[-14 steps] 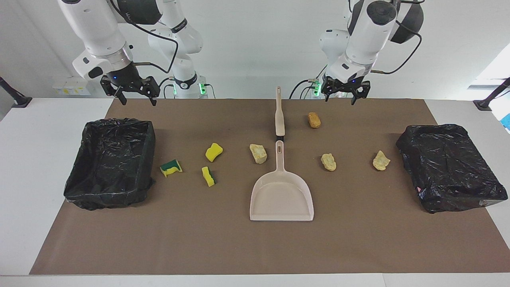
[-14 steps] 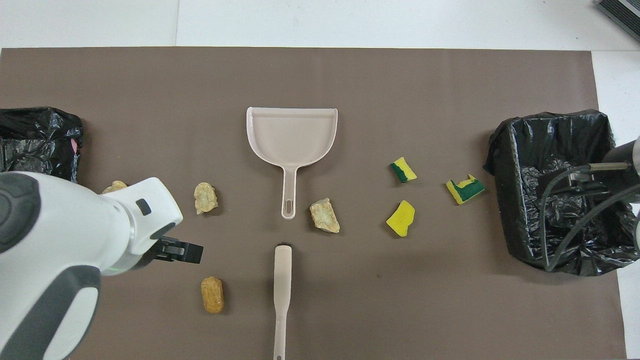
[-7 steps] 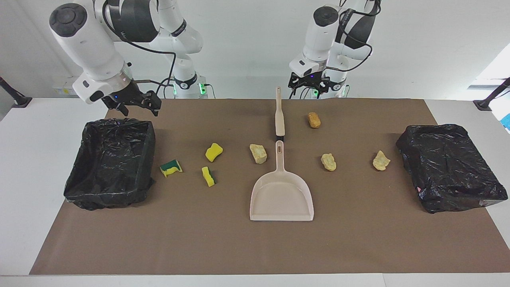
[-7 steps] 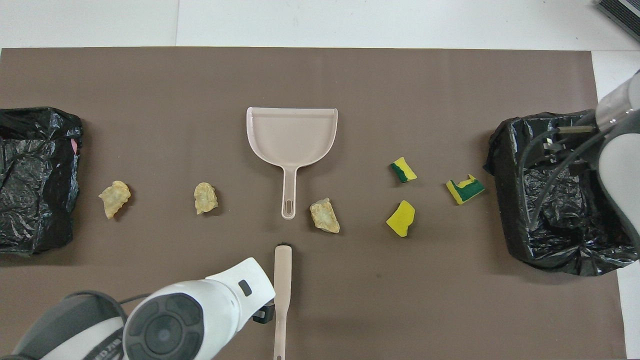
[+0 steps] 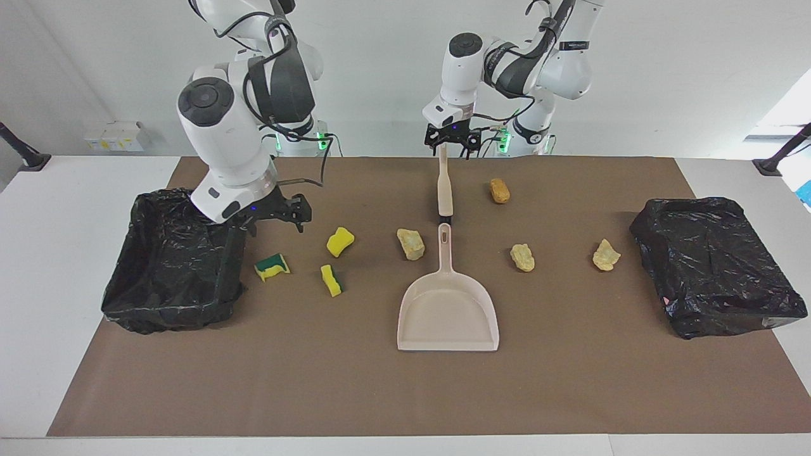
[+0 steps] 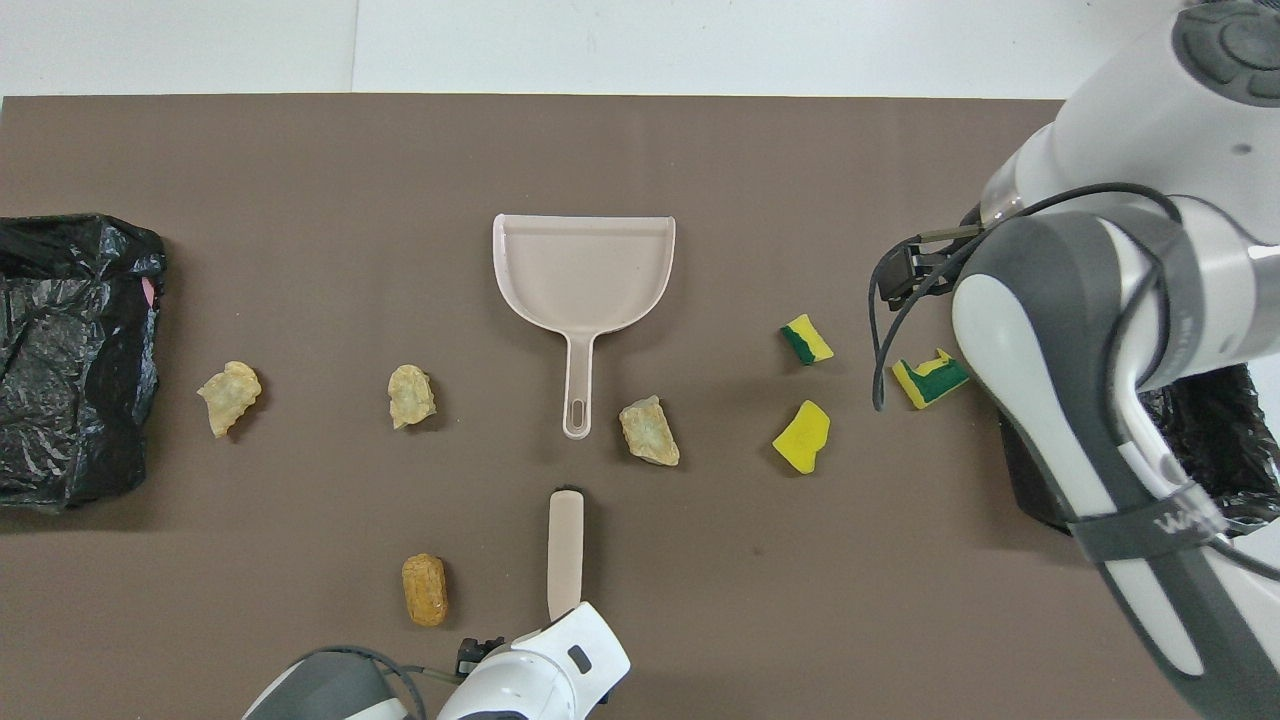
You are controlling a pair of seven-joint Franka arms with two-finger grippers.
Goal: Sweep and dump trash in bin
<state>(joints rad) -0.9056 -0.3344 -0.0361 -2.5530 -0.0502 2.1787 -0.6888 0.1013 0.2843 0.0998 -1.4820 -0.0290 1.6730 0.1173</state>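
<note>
Hovering my left gripper (image 5: 451, 140) over the thin end of the brush (image 5: 444, 183), jaws apart and nothing held, I see the first risk: the handle is slim and lies flat on the bench (image 5: 570, 380), so a descent slightly off line would close on air or push the brush askew into the dustpan (image 5: 447, 310), whose handle tip sits just beside the brush head.

My right gripper (image 5: 279, 215) is also apart and empty, high over the bench between the near bin (image 5: 174, 259) and the sponge bits. Its forearm hangs over that bin's rim, and a careless swing could drag the black liner or knock the closest sponge bit (image 5: 272, 266) away.

Taking the dustpan as landmark, the trash is scattered on both sides of it. Three yellow-and-green sponge bits, the other two being (image 5: 340, 241) and (image 5: 331, 280), lie toward the right arm's end. One pale stone lump (image 5: 410, 244) sits just beside the pan's handle. Two more lumps (image 5: 523, 257) (image 5: 606, 254) lie toward the left arm's end, near the other bin (image 5: 716, 266). An orange-brown lump (image 5: 499, 190) lies nearer the robots, beside the brush. The lumps look hard and uneven, likely to roll; the sponge bits look light enough to skid past the pan's lip.
</note>
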